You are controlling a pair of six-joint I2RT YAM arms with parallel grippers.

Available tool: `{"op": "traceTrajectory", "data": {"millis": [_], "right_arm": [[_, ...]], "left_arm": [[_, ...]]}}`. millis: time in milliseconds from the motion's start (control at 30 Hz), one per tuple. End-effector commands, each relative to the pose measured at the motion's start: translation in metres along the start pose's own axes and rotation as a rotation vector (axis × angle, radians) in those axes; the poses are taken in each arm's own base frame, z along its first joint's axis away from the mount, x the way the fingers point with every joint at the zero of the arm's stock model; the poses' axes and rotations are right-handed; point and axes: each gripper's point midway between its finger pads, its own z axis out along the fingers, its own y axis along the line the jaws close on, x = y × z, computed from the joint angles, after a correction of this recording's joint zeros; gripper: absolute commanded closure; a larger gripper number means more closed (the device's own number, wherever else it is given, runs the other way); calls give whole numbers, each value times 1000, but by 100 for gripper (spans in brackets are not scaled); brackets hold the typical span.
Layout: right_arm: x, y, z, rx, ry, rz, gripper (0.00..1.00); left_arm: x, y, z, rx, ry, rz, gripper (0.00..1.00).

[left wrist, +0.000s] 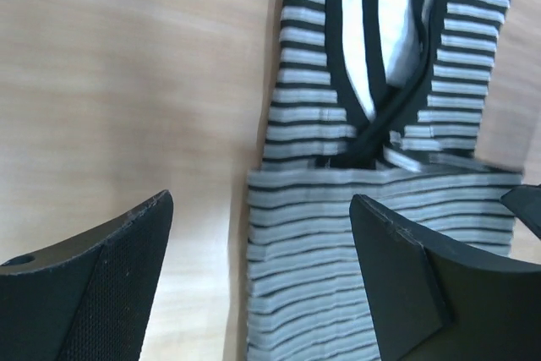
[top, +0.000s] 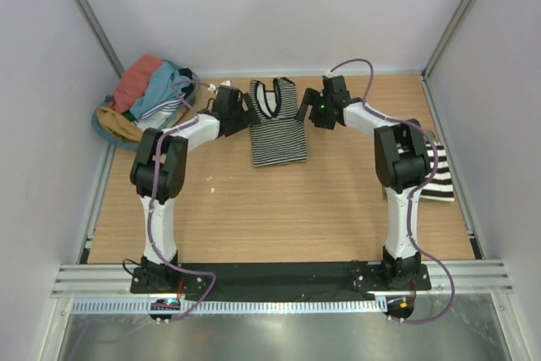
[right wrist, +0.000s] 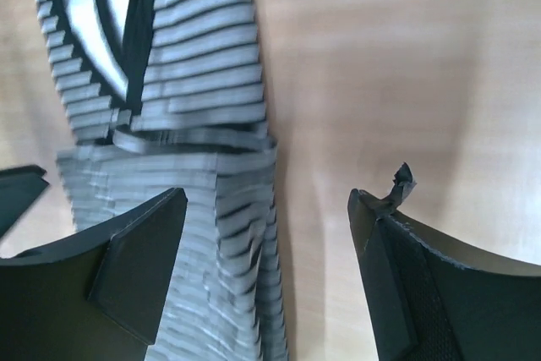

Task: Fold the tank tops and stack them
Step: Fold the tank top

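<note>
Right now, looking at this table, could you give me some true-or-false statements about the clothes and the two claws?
1. The striped top lies on the wooden table. True.
2. The left gripper is clamped on the striped top. False: its jaws stand open and hold nothing.
3. The right gripper is open. True.
4. The pile of coloured clothes sits at the far right corner. False: it sits at the far left corner.
5. A second striped cloth lies near the table's right edge. True.
</note>
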Motion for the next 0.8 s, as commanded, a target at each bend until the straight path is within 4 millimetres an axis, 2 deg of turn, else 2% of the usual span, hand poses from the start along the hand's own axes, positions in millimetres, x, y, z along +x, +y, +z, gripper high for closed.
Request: {"op": "traceTrajectory", "data": {"millis": [0,33,67,100,133,167,200,233,267,400,433,500,567,633,667,767], "right_arm": [[-18,34,-47,-119,-89,-19,15],[-1,28,-49,-124,-73,-13,15],[3,27,-54,-134,-74,-10,14],[3,35,-67,-166,-83,-12,14],[17,29,-68,-170,-64,-7,15],[23,28,-71,-175,-55,-4,17],[23,31,-78,-187,-61,-5,20],[35,27,-78,-192,-35,1,27],[38,27,-80,-197,-29,3,29],[57,26,-81,-220,19,-3,28],[66,23,-81,-217,36,-3,30],[66,27,-81,-248,18,-12,34],[76,23,-83,-256,31,-15,36],[81,22,-85,-270,28,-23,37],[84,23,-86,-283,33,-25,39],[89,24,-90,-304,35,-26,42]], "left_arm": [[-37,-32,-54,112,-108,8,14],[-35,-31,-59,115,-109,4,14],[-22,-31,-72,147,-78,-1,14],[-18,-32,-78,157,-77,-3,15],[-13,-32,-84,167,-72,-4,16],[0,-28,-91,178,-49,-14,18],[7,-27,-95,184,-33,-20,21],[10,-29,-98,202,-35,-27,23],[20,-24,-102,206,-19,-33,25],[47,-23,-105,228,22,-44,26],[53,-22,-104,226,32,-42,27],[67,-23,-103,244,52,-32,29],[79,-19,-103,249,67,-27,31],[80,-27,-107,304,52,-12,31],[87,-25,-108,311,58,-7,31],[89,-26,-111,337,45,4,33]]}}
